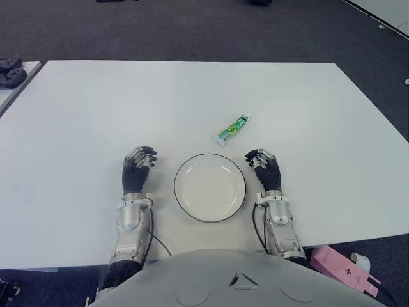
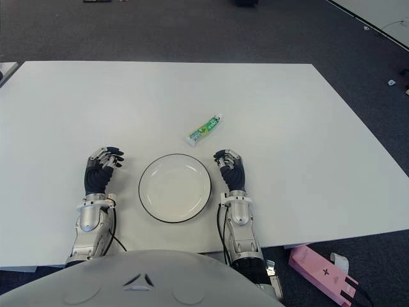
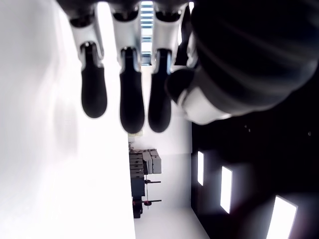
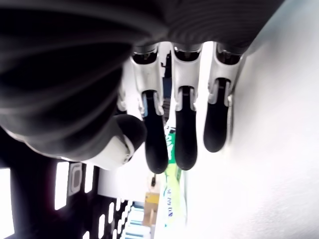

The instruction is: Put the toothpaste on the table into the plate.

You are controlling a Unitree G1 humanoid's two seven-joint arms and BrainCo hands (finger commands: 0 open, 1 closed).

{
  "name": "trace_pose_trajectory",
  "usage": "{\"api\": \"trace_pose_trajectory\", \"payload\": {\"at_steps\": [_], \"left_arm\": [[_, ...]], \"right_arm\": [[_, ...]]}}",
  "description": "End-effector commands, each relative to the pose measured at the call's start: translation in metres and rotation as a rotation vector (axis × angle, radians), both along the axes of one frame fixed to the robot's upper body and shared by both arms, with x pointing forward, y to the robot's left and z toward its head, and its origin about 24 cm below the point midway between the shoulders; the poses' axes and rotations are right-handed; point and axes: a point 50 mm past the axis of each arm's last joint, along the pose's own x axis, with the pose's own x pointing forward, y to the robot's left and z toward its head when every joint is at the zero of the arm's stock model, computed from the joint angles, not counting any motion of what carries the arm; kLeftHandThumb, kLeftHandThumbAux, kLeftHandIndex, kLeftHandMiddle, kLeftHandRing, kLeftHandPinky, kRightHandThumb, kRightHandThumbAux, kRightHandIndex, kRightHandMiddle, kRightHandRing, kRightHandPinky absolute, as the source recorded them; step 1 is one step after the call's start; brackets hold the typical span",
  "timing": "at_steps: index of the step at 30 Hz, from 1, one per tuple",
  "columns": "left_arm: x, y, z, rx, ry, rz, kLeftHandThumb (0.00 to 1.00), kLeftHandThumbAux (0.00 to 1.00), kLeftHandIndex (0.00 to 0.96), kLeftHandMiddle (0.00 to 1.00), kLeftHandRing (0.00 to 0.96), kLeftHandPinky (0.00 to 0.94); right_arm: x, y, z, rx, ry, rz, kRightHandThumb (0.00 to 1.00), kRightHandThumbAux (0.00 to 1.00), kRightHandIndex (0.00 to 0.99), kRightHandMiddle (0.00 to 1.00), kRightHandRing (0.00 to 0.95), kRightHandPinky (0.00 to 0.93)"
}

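Note:
A small green and white toothpaste tube point(image 1: 232, 129) lies on the white table point(image 1: 192, 96), just beyond the plate and slightly to its right. The round white plate point(image 1: 209, 187) with a dark rim sits near the table's front edge, between my two hands, with nothing in it. My right hand point(image 1: 262, 161) shows beside the plate's right edge, fingers loosely curled and holding nothing; the tube point(image 4: 172, 199) appears past its fingertips point(image 4: 184, 149) in the right wrist view. My left hand point(image 1: 140, 160) shows to the left of the plate, fingers point(image 3: 132, 99) relaxed and empty.
A pink box point(image 1: 345, 270) lies on the floor off the table's front right corner. Dark objects point(image 1: 9, 70) sit on a neighbouring surface at the far left. Dark carpet surrounds the table.

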Motion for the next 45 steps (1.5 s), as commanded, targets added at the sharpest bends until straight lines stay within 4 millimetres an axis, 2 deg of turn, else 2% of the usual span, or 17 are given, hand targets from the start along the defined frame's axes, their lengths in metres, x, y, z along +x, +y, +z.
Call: {"api": "trace_pose_trajectory", "payload": {"at_steps": [1,10,16,21,30,34,42,45], "left_arm": [[-0.013,-0.001,-0.019,-0.014,0.123,0.008,0.701,0.724,0.431,0.489,0.522,0.535],[-0.013,-0.002,-0.019,-0.016,0.117,0.003,0.702,0.724,0.432,0.495,0.531,0.559],[-0.012,-0.002,-0.018,-0.009,0.119,0.003,0.701,0.724,0.432,0.501,0.533,0.549],[-0.012,-0.003,-0.018,-0.012,0.116,0.004,0.701,0.724,0.432,0.5,0.527,0.539],[-0.011,-0.003,-0.018,-0.018,0.114,0.01,0.701,0.724,0.431,0.495,0.52,0.538],[-0.011,-0.003,-0.018,-0.022,0.116,0.01,0.701,0.724,0.431,0.499,0.519,0.533],[-0.01,-0.003,-0.018,-0.008,0.114,0.01,0.701,0.724,0.431,0.495,0.521,0.548],[-0.01,-0.003,-0.018,-0.005,0.11,0.008,0.7,0.724,0.431,0.496,0.528,0.56]], "right_arm": [[0.002,-0.003,0.002,-0.024,-0.022,-0.009,0.712,0.73,0.43,0.473,0.47,0.469],[0.011,-0.013,0.008,-0.094,-0.063,-0.009,0.709,0.729,0.431,0.475,0.484,0.484],[0.025,-0.024,0.021,-0.168,-0.137,0.002,0.704,0.73,0.431,0.482,0.491,0.495],[0.033,-0.032,0.027,-0.212,-0.144,0.016,0.697,0.732,0.429,0.486,0.486,0.461],[0.058,-0.045,0.058,-0.346,-0.225,0.083,0.698,0.732,0.426,0.463,0.443,0.397],[0.071,-0.048,0.066,-0.434,-0.243,0.125,0.7,0.73,0.426,0.458,0.437,0.405],[0.094,-0.045,0.063,-0.576,-0.229,0.225,0.702,0.729,0.424,0.474,0.48,0.508],[0.101,-0.044,0.062,-0.611,-0.225,0.264,0.702,0.73,0.422,0.52,0.549,0.591]]}}
